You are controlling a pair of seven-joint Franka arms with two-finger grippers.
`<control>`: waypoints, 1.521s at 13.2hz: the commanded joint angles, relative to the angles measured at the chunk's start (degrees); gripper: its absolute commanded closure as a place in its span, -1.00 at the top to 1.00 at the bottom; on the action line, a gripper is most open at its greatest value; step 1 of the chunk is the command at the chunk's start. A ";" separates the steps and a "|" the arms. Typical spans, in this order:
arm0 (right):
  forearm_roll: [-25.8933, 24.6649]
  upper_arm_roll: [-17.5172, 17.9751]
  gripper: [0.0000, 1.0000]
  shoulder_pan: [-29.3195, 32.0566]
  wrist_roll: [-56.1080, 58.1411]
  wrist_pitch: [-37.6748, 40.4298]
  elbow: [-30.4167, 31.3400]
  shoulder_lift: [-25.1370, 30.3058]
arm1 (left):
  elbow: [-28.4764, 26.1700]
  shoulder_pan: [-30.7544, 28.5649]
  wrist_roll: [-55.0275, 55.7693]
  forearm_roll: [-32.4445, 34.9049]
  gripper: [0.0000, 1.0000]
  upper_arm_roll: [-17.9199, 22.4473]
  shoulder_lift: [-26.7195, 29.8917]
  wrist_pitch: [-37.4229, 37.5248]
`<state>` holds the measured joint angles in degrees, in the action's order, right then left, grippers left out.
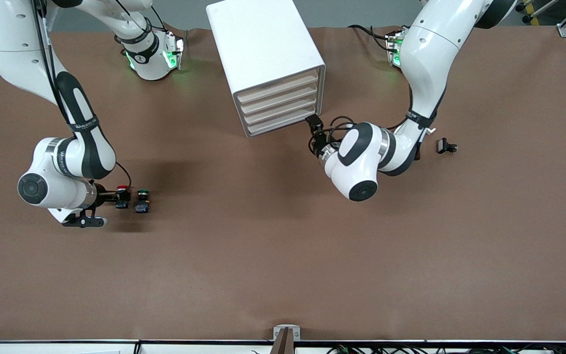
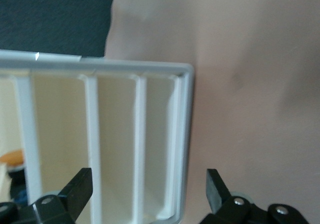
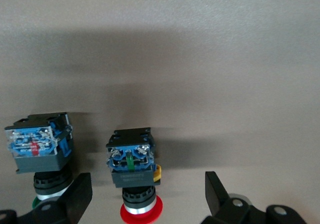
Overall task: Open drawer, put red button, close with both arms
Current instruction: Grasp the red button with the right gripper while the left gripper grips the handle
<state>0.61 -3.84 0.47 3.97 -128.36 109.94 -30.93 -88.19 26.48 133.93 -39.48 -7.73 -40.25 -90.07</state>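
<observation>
Brown table (image 1: 283, 255), red button (image 3: 131, 170) between open right gripper (image 3: 145, 194)

The brown table (image 1: 283, 255) carries a white drawer cabinet (image 1: 263, 59), red button (image 1: 122, 195), green button (image 1: 142, 200) and black clip (image 1: 446, 146).

We can read very little. The right arm's base (image 1: 149, 55), beside the white drawer cabinet (image 1: 267, 64), carries a black band. Grey lettering runs along both forearm bands, too small for us to make out.
</observation>
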 commanded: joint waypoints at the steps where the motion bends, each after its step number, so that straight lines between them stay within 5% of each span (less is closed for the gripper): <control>1: -0.35 0.32 1.00 0.06 0.52 -0.49 -0.16 -0.79 | 1.62 0.85 0.72 -3.84 1.00 0.35 -1.41 0.34; 3: -0.35 0.32 0.88 0.15 0.52 -1.72 -0.25 -1.32 | 1.62 1.81 0.45 -7.53 1.00 0.35 -2.72 0.34; 6: -0.35 0.32 0.64 0.15 0.60 -3.21 -0.42 -2.47 | 1.62 4.71 0.36 -8.51 0.56 0.34 -3.35 0.34; 8: -0.35 0.32 0.33 0.15 0.60 -3.57 -0.51 -2.64 | 1.62 5.50 0.27 -9.56 0.30 0.26 -3.35 0.77; 11: -0.44 0.23 -0.19 0.15 0.69 -4.45 -0.69 -3.26 | 1.53 5.42 -1.13 -10.36 0.29 -0.88 -3.35 1.56; 14: -0.79 0.23 -0.58 -0.03 0.69 -4.45 -0.77 -3.26 | 1.53 5.68 -1.92 -10.45 0.08 -2.11 -3.70 2.27; 20: -0.79 0.23 -0.66 -0.47 0.43 -2.09 -1.48 -1.42 | 1.62 5.60 -4.21 -12.91 0.07 -2.20 -4.58 5.00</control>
<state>0.63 -3.66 0.34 4.32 -132.13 109.19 -33.47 -87.44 32.20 130.75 -51.00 -9.91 -43.81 -86.27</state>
